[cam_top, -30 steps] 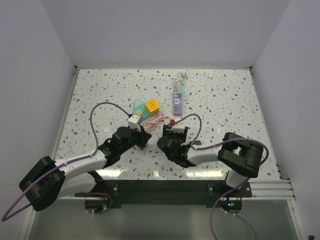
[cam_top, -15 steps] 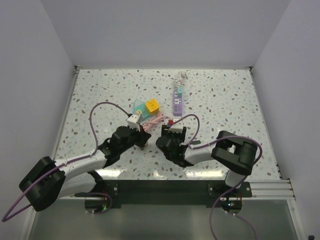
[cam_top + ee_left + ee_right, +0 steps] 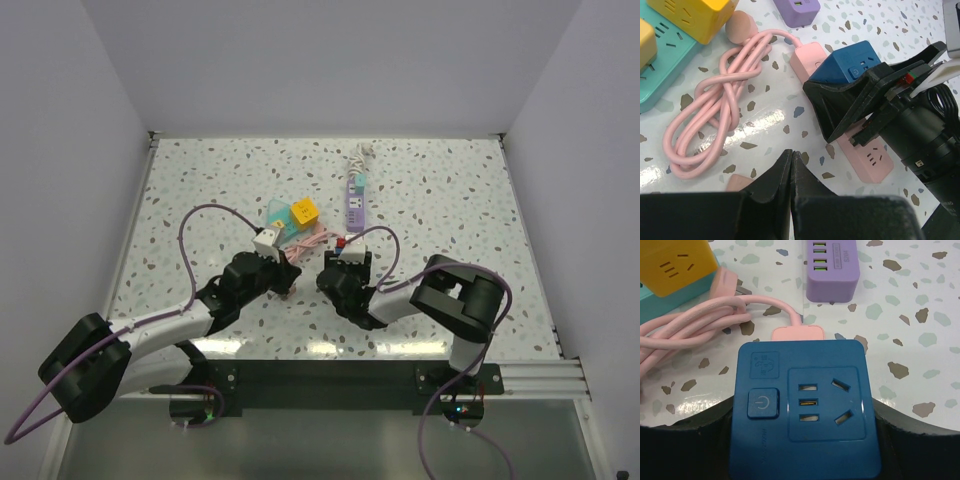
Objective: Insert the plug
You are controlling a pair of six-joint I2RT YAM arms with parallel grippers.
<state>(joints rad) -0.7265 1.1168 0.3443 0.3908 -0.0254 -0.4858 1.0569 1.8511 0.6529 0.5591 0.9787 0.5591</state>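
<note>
My right gripper (image 3: pixel 343 264) is shut on a blue cube adapter (image 3: pixel 802 407) with a power button and socket on its face. It holds the adapter on or just above the far end of a pink power strip (image 3: pixel 865 156). In the right wrist view only the strip's end (image 3: pixel 797 332) shows behind the cube. The left wrist view shows the blue adapter (image 3: pixel 852 62) between the right gripper's black fingers (image 3: pixel 840 107). My left gripper (image 3: pixel 791 153) is shut and empty, low over the table just left of the strip; it also shows in the top view (image 3: pixel 290 278).
The strip's coiled pink cable (image 3: pixel 725 95) and its plug (image 3: pixel 740 25) lie to the left. A yellow cube (image 3: pixel 305 210) sits on a teal strip (image 3: pixel 277 215). A purple power strip (image 3: pixel 354 195) lies further back. A small pink piece (image 3: pixel 742 182) lies under my left fingers.
The right arm's elbow has swung left, and its gripper has edged slightly forward with the blue adapter. The left arm has hardly moved.
</note>
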